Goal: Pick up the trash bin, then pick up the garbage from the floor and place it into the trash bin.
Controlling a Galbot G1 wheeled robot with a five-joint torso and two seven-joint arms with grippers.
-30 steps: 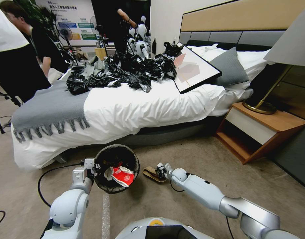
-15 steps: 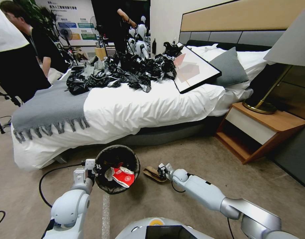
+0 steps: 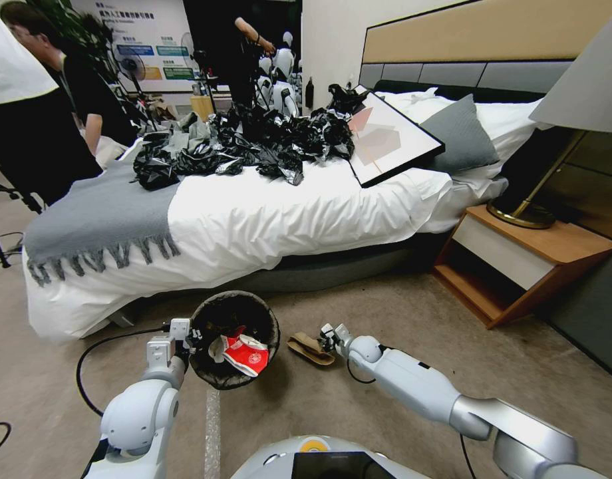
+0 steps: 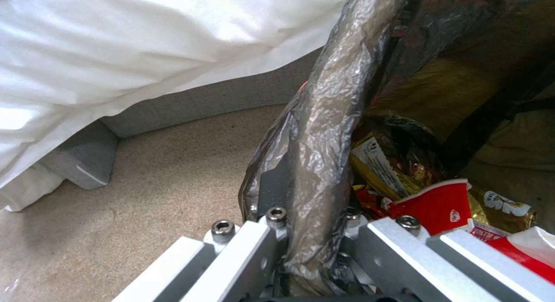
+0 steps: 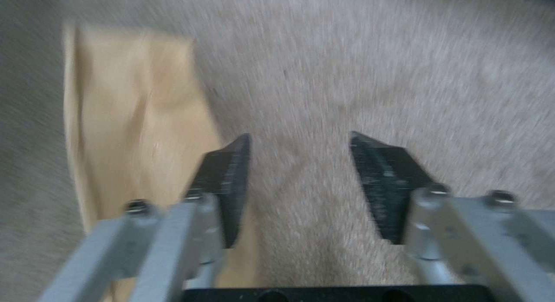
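Garbage-pickup step, bin already in hand. Left gripper clamped on near-left rim of trash bin, black liner pinched between jaws, bin held nr the bed's foot-side edge. Inside: red-and-white packet, yellow wrappers, other litter.

Right gripper low over carpet, jaws apart, nothing between them. Flattened brown paper bag flat on floor just right of bin, just left of gripper; one finger over bag's edge in wrist view.

Next, by judgement: shift left so jaws straddle bag edge, pinch, lift, carry over bin. Thin, flat, so probably hard to get under.

Writing: small print on wrappers, wall posters far left, none legible.
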